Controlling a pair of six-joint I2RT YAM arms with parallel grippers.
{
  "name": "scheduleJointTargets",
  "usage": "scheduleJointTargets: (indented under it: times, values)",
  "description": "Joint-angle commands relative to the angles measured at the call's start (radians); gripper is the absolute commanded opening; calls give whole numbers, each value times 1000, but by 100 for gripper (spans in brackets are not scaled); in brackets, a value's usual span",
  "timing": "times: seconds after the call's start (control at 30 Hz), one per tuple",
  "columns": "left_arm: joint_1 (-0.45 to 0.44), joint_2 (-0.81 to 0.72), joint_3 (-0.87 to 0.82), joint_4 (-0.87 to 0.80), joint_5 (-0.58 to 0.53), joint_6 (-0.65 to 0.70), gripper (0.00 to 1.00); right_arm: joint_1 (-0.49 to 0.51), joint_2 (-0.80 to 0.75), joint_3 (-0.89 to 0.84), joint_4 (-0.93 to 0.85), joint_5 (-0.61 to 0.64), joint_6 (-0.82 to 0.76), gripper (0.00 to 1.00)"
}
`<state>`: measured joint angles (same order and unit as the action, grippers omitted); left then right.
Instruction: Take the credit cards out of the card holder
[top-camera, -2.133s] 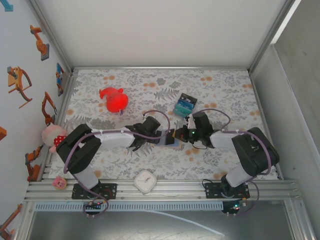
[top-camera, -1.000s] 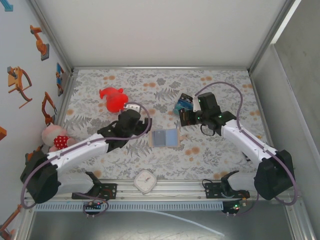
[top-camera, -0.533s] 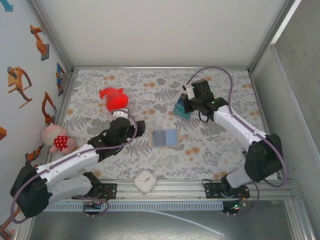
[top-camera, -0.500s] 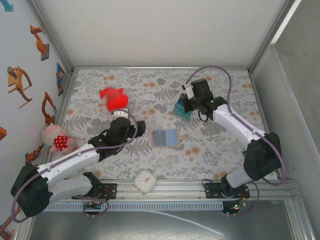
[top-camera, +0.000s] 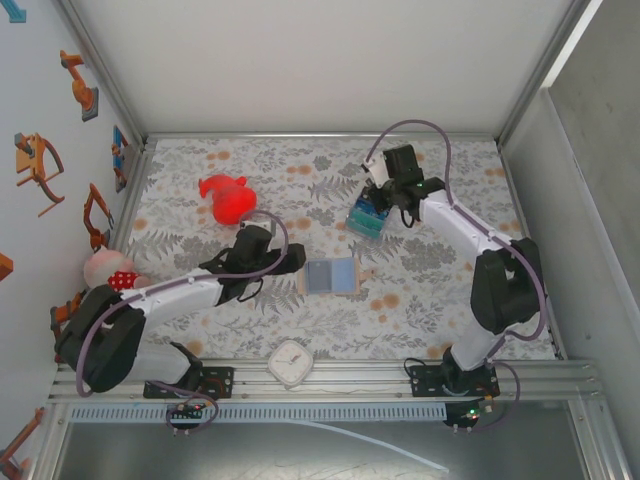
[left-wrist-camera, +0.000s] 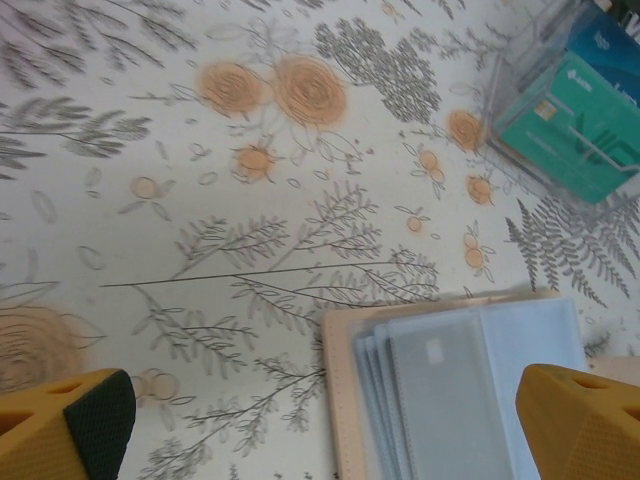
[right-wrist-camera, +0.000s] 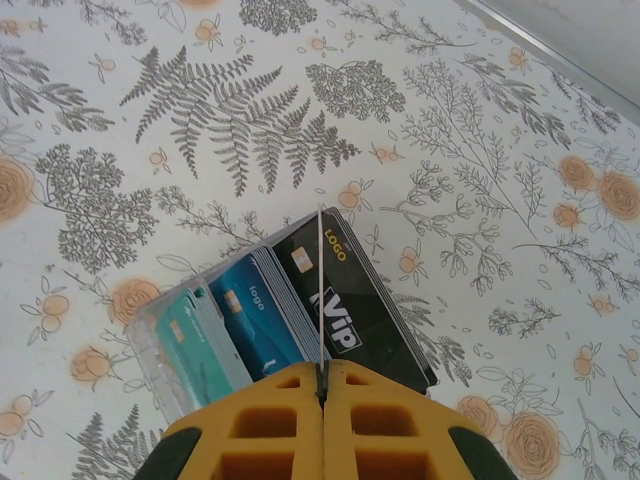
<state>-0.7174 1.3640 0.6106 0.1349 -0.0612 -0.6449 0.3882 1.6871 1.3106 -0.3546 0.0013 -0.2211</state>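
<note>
Floral table (top-camera: 440, 300), tan card holder (top-camera: 331, 276) lying open near its middle, left gripper (top-camera: 292, 262) spread wide just beside its left edge, right gripper (top-camera: 375, 198) pinching a thin credit card (right-wrist-camera: 319, 290) edge-on over the card stack (top-camera: 364, 220) in a clear box (right-wrist-camera: 150, 345) nearer the far edge.

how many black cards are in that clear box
1. The black VIP card stands at one end of the row in the clear box, right beside the blue cards. Others could be hidden behind it.
</note>
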Motion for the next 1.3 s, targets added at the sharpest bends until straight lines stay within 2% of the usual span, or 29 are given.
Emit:
scheduleJointTargets:
  times: [0.0,0.13,0.43,0.8,1.27]
  values:
    - [3,55,47,66,101,-17,100,-21,14,48,9,-57,-69,0]
    - [4,119,68,103,159,-27,97,-36,32,61,2,-79,-97,0]
    - [2,215,93,131,220,-36,96,-68,64,81,-13,-141,-150,0]
    - [2,290,135,136,254,-32,100,-93,127,116,-39,-155,-180,0]
    - [2,297,168,119,257,-9,97,-95,168,123,-77,-148,-221,0]
